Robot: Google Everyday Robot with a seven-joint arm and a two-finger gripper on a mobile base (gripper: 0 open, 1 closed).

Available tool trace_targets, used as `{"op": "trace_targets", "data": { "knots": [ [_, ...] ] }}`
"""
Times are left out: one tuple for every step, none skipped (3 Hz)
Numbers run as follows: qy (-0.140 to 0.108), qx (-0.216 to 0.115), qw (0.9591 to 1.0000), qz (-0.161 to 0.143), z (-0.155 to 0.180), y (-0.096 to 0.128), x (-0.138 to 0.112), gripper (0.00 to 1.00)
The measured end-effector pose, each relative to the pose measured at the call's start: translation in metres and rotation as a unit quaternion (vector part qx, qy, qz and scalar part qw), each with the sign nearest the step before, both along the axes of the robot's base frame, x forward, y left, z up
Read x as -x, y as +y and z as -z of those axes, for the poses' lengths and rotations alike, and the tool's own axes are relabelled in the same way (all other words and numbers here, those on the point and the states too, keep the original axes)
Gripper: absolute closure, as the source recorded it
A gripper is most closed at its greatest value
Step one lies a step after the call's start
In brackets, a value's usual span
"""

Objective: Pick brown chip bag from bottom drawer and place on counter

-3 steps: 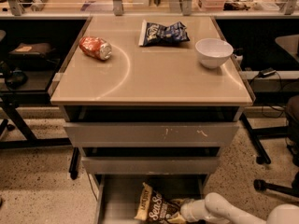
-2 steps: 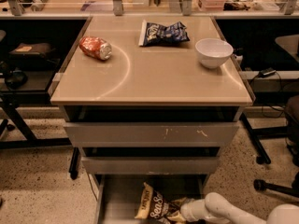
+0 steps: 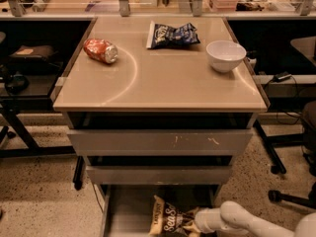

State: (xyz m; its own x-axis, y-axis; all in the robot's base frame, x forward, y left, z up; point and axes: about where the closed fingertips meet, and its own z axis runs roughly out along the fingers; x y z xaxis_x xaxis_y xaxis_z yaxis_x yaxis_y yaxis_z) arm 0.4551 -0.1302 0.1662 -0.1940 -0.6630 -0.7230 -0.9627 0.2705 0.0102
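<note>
The brown chip bag [image 3: 167, 220] lies in the open bottom drawer [image 3: 127, 216], its white "Sea Salt" lettering facing up, at the bottom middle of the camera view. My gripper [image 3: 191, 224] reaches in from the lower right on a white arm and sits against the bag's right end, low in the drawer. The part of the gripper that meets the bag is white and partly hidden by the bag. The beige counter [image 3: 163, 78] with its curved arc mark is above the drawers.
On the counter are a crushed red can [image 3: 100, 50] at the left, a dark blue chip bag [image 3: 172, 34] at the back and a white bowl [image 3: 225, 55] at the right. Two wider grey drawers [image 3: 160, 142] sit above the bottom one. Chair bases stand at the right.
</note>
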Motion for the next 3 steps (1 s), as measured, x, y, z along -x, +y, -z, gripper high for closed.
{"op": "trace_targets", "data": {
  "knots": [
    [-0.027, 0.037, 0.9989, -0.011, -0.061, -0.032, 0.011, 1.0],
    [-0.062, 0.061, 0.9958, -0.029, -0.127, -0.059, 0.028, 1.0],
    [-0.105, 0.071, 0.9913, -0.035, -0.197, -0.079, 0.024, 1.0]
  ]
}}
